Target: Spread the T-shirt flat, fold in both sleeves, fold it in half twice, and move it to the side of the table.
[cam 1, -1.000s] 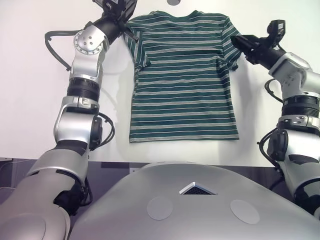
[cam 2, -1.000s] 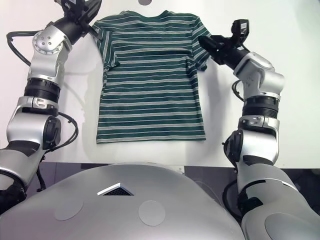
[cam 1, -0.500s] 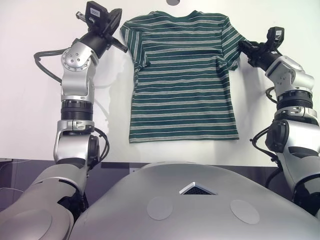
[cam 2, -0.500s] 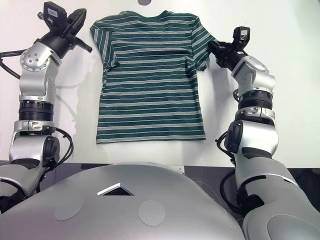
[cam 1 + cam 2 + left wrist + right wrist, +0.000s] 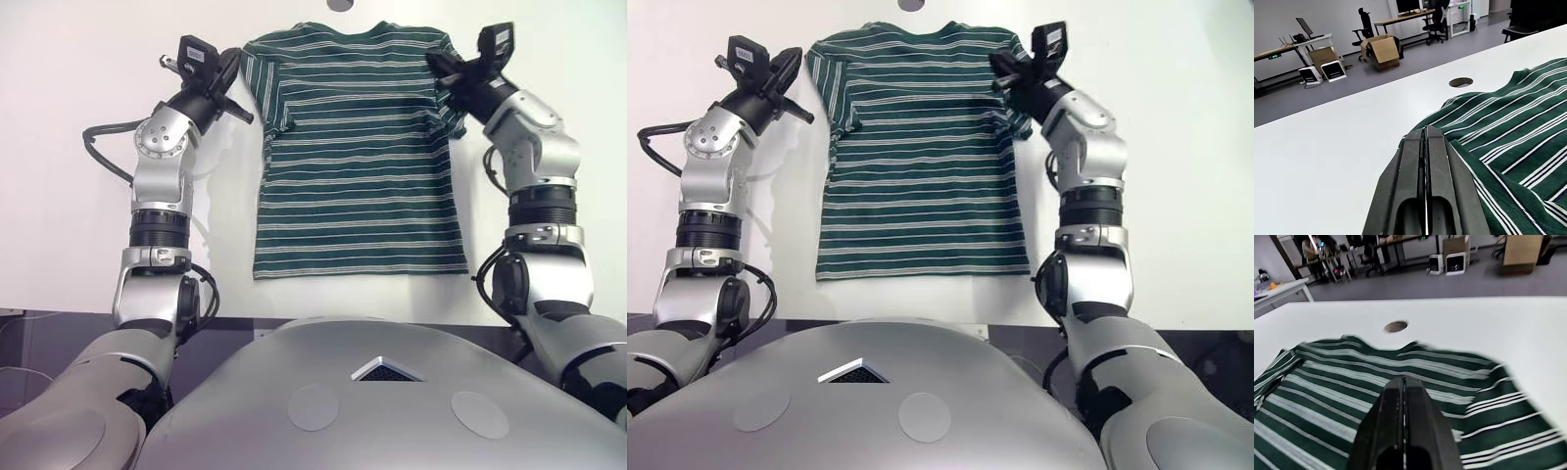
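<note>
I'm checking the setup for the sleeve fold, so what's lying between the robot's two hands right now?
The upper part of the T-shirt, collar and shoulders, lies flat between the left hand and right hand; the left eye view shows it.

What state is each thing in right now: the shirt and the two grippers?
T-shirt: spread flat on the table, not yet folded in half.
Left gripper: shut, nothing between its fingers, at the shirt's edge.
Right gripper: shut, above the shirt.
</note>
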Robot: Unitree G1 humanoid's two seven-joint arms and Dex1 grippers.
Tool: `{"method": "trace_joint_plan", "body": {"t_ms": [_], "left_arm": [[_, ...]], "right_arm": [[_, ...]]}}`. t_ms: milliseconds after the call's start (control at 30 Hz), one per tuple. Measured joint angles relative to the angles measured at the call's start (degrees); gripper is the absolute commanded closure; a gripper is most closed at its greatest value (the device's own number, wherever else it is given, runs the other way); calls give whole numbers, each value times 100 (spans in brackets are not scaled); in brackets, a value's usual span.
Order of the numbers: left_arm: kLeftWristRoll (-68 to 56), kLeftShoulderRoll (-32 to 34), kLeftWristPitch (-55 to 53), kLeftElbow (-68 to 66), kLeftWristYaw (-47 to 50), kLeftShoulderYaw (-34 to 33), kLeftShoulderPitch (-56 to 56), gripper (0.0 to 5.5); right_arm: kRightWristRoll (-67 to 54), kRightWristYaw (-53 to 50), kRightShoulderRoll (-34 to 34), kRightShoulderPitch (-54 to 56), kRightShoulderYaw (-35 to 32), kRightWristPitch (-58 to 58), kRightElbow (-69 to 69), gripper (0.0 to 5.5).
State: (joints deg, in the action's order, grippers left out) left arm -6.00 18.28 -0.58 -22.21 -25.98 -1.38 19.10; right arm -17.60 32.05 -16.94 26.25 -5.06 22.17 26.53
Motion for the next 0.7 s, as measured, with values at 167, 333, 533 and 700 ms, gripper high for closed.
{"method": "trace_joint_plan", "body": {"t_ms": [167,333,533,700], "left_arm": [[7,-3,3,-4,4,6,-32,550],[9,-50,22,-56,54,13,-24,550],[11,-113,112,-236,57,40,104,550],[10,-112,202,-371,49,43,205,550]], "right_arm": [[207,-484,-437,7,-378,-11,374,441],[375,-452,-839,45,-505,-162,1079,362],[200,23,-815,601,-718,-386,2479,429],[135,362,-709,711,-784,-513,2806,526]]}}
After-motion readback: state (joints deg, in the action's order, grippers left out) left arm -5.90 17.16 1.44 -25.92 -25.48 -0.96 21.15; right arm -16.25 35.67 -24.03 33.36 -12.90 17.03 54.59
